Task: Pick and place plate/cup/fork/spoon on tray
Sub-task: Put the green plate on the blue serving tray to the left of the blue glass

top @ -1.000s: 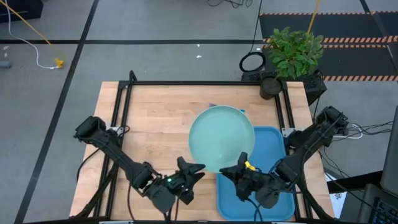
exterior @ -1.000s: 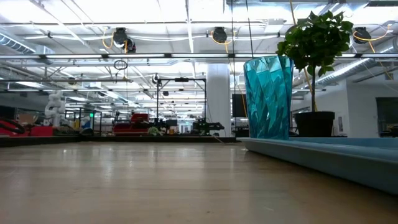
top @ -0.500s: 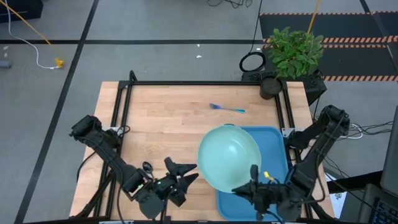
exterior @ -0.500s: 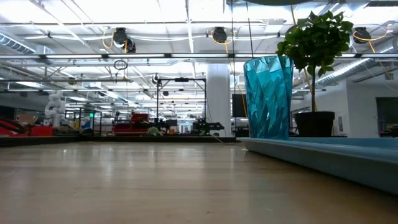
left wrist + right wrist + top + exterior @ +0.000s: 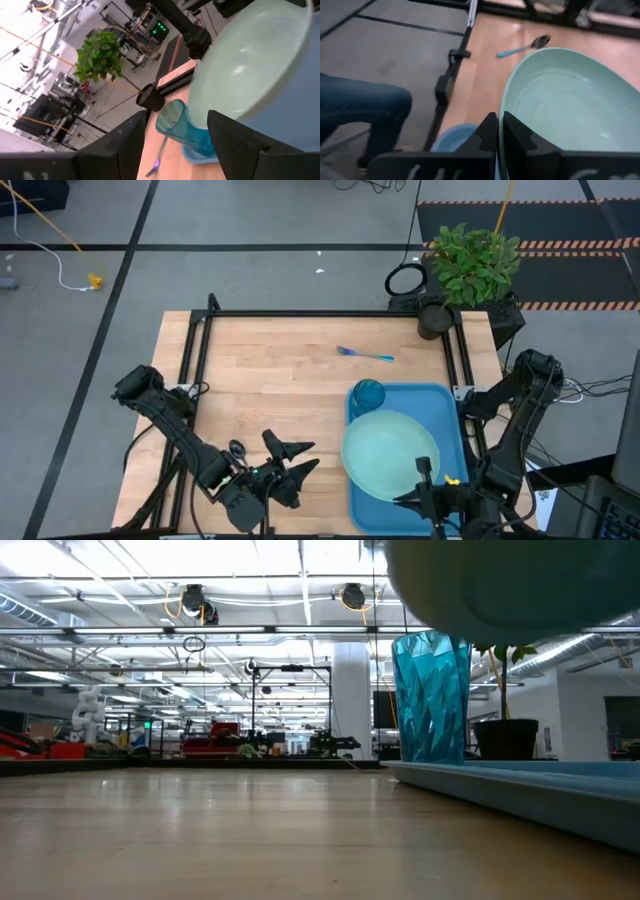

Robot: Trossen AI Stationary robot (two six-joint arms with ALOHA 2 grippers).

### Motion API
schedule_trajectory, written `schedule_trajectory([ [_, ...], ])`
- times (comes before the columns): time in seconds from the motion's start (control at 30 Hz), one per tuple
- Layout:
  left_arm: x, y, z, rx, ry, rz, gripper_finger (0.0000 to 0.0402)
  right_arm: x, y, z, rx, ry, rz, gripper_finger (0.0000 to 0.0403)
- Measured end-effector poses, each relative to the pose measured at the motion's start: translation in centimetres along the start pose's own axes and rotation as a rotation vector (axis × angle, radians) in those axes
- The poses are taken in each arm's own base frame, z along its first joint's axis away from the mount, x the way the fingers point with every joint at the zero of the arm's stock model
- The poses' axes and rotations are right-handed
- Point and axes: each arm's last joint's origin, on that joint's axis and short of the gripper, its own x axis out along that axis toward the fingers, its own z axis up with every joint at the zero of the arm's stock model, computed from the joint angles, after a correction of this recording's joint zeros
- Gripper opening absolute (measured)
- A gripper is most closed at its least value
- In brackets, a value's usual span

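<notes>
the right hand (image 5: 428,483) is pinching the near rim of the plate (image 5: 390,453), its two fingers (image 5: 492,131) closed on the edge, so the plate is hanging out over the tray (image 5: 455,405) rather than resting on it. gripping by the rim seems to be leaving the plate's underside free to go down flat. the cup (image 5: 367,394) is standing upright in the tray's far corner, and the plate is sitting just beside it, probably kept to the nearer part of the tray to avoid knocking it. the left hand (image 5: 290,460) is waiting over the table (image 5: 260,380) with its fingers spread, holding nothing. the fork (image 5: 365,354) is lying on the bare table beyond the tray, not yet placed.

the low view is showing what the overhead one cannot: the plate's underside (image 5: 500,585) is floating clear above the tray rim (image 5: 520,790) and above the cup (image 5: 432,695). the right wrist view is showing the spoon (image 5: 525,46) on the table past the plate, which the high view is showing beside the left arm. it is also catching a person's leg (image 5: 360,110) beside the table. the left wrist view is showing the cup (image 5: 180,125) from the side, close under the plate's edge.
</notes>
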Motion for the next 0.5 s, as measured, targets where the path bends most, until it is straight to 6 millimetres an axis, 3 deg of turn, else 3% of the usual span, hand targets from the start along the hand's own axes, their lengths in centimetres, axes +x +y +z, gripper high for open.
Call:
schedule_trajectory([
  [0.2,0.0,-0.2,-0.2,-0.069,-0.005,-0.061,0.0216,0.5,0.1,-3.4,0.081,0.097,0.033,0.0003],
  [0.5,0.0,-0.4,-0.1,-0.187,-0.014,-0.126,0.0216,2.0,-1.2,-8.3,0.188,0.214,-0.012,0.0004],
])
